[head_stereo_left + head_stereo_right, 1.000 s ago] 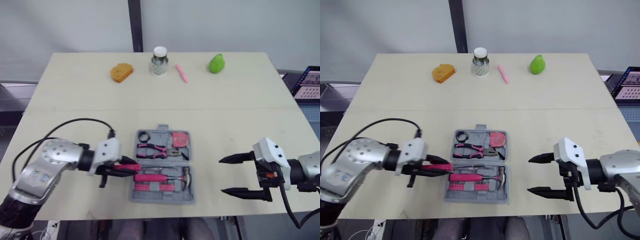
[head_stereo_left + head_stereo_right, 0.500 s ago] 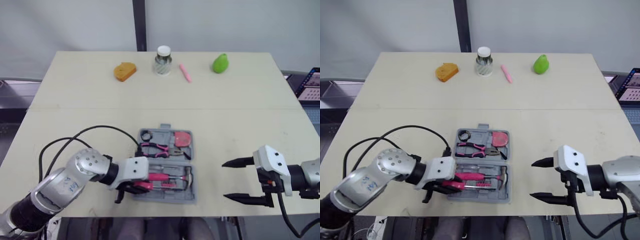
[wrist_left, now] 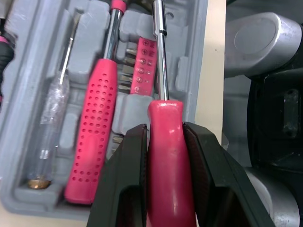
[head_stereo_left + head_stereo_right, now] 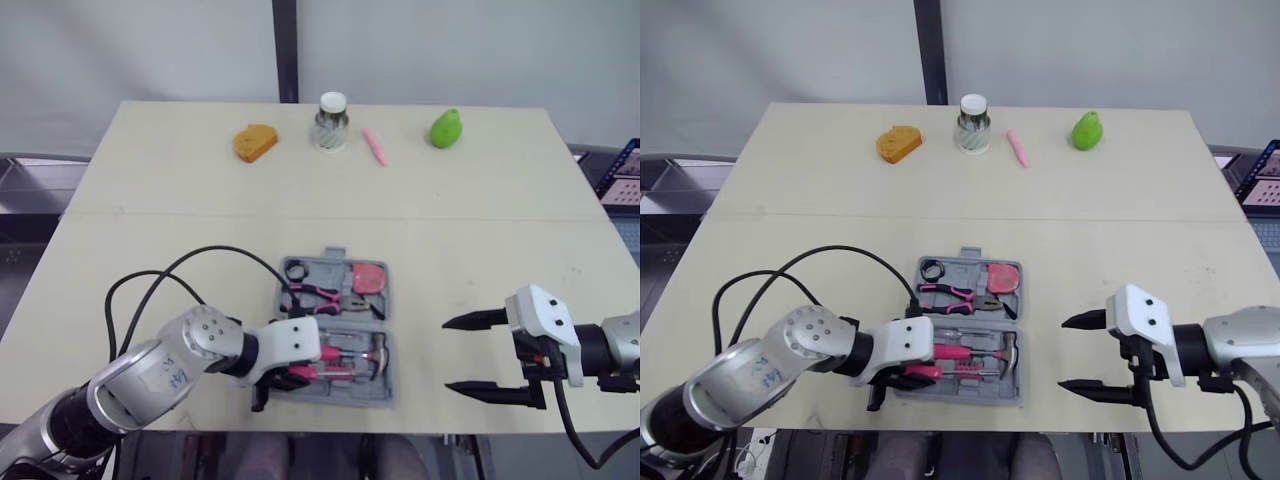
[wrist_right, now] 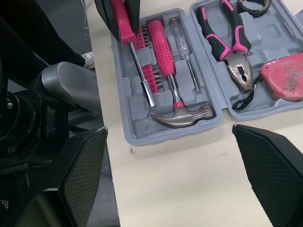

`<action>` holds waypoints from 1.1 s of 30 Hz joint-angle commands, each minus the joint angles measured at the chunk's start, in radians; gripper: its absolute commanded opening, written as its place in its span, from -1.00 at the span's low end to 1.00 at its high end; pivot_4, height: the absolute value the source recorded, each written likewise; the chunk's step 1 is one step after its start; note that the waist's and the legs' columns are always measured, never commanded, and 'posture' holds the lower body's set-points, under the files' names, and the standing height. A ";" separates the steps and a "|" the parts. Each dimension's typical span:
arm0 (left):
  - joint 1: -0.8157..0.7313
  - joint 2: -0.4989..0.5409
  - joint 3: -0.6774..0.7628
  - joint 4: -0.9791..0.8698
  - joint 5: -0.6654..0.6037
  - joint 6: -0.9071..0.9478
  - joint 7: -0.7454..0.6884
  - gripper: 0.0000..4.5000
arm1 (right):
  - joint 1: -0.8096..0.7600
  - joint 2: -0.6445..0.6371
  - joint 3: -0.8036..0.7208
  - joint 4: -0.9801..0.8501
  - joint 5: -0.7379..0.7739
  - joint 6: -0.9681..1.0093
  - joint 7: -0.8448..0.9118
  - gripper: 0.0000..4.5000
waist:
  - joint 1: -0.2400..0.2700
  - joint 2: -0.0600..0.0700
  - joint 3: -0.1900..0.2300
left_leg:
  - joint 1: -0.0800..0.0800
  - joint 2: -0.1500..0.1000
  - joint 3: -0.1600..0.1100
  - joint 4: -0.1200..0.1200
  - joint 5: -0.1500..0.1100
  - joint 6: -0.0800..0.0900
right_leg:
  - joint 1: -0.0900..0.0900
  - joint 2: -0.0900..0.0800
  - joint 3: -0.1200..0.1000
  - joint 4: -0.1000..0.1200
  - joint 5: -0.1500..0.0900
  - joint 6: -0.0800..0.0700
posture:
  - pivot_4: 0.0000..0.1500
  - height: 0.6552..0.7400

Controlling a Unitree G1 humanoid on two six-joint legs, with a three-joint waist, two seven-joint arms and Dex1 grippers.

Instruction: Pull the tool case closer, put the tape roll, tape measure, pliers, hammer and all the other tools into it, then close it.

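left tool [image 3: 164, 135] is pinching the pink screwdriver [image 3: 166, 161] over the near half of the open tool case [image 5: 137, 120], which is lying at the counter's [image 4: 470, 250] near edge. right tool [image 4: 447, 354] is hovering spread beside the case. stowing step is likely underway; next move is calling for seating the screwdriver in its slot, then releasing.

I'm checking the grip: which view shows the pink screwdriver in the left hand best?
Left wrist view: the screwdriver is clamped in the left hand, close up. Right wrist view shows its shaft; eye views show little.
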 commanded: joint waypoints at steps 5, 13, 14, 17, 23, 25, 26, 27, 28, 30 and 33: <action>-0.099 -0.054 -0.039 -0.081 -0.083 0.131 0.024 -0.71 | 0.009 0.000 -0.028 -0.052 0.031 0.022 -0.020 1.00 | 0.000 0.000 0.000 | -0.001 0.000 -0.001 0.002 0.000 0.000 | 0.000 0.000 0.000 0.001 0.000 0.000 | 1.00 1.00; -0.127 -0.050 -0.067 -0.086 -0.125 0.173 0.062 -0.71 | 0.020 -0.001 -0.034 -0.059 0.037 0.029 -0.026 1.00 | 0.000 0.000 0.000 | -0.001 0.000 -0.001 0.002 0.000 0.000 | 0.000 0.000 0.000 0.001 0.000 0.000 | 1.00 1.00; -0.125 -0.049 -0.073 -0.086 -0.126 0.172 0.068 -0.71 | 0.022 -0.001 -0.034 -0.060 0.037 0.029 -0.026 1.00 | 0.000 0.000 0.000 | -0.001 0.000 -0.001 0.002 0.000 0.000 | 0.000 0.000 0.000 0.001 0.000 0.000 | 1.00 1.00; -0.128 -0.044 -0.090 -0.083 -0.125 0.166 0.085 -0.71 | 0.023 0.000 -0.036 -0.063 0.041 0.033 -0.028 1.00 | 0.001 0.000 0.000 | -0.001 0.000 -0.001 0.004 0.000 0.001 | 0.000 0.000 0.000 0.001 0.000 0.000 | 1.00 1.00; -0.131 -0.041 -0.123 -0.064 -0.118 0.143 0.111 -0.71 | 0.023 -0.003 -0.038 -0.060 0.042 0.032 -0.026 1.00 | 0.001 0.000 0.000 | -0.002 0.000 -0.001 0.004 0.000 0.001 | 0.000 0.000 0.000 0.002 0.000 0.000 | 1.00 1.00; -0.131 -0.044 -0.131 -0.058 -0.117 0.135 0.118 -0.71 | 0.024 -0.004 -0.039 -0.060 0.043 0.033 -0.025 1.00 | 0.001 0.000 0.000 | -0.002 0.000 -0.001 0.004 0.000 0.001 | 0.000 0.000 0.000 0.002 0.000 0.000 | 1.00 1.00; -0.131 -0.047 -0.134 -0.053 -0.115 0.131 0.122 -0.71 | 0.024 -0.005 -0.040 -0.060 0.044 0.034 -0.025 1.00 | 0.001 0.000 0.000 | -0.002 0.000 -0.001 0.004 0.000 0.001 | 0.000 0.000 0.000 0.002 0.000 0.000 | 1.00 1.00; -0.131 -0.048 -0.137 -0.048 -0.114 0.126 0.125 -0.71 | 0.025 -0.005 -0.041 -0.061 0.044 0.035 -0.025 1.00 | 0.001 0.000 0.000 | -0.002 0.000 -0.001 0.004 0.000 0.001 | 0.000 0.000 0.000 0.002 0.000 0.000 | 1.00 1.00; -0.131 -0.048 -0.140 -0.043 -0.113 0.121 0.127 -0.71 | 0.025 -0.005 -0.042 -0.061 0.045 0.035 -0.024 1.00 | 0.001 0.000 0.000 | -0.002 0.000 -0.001 0.004 0.000 0.001 | 0.000 0.000 0.000 0.002 0.000 0.000 | 1.00 1.00; -0.127 -0.048 -0.148 -0.035 -0.108 0.107 0.133 -0.71 | 0.027 -0.005 -0.044 -0.061 0.045 0.036 -0.024 1.00 | 0.001 0.000 0.000 | -0.002 0.000 -0.001 0.004 0.000 0.001 | 0.000 0.000 0.000 0.002 0.000 0.000 | 1.00 1.00; -0.120 -0.047 -0.159 -0.020 -0.098 0.087 0.139 -0.71 | 0.030 -0.006 -0.046 -0.061 0.044 0.035 -0.024 1.00 | 0.001 0.000 0.000 | -0.002 0.000 -0.001 0.004 -0.001 0.001 | 0.000 0.000 0.000 0.002 0.000 0.000 | 1.00 1.00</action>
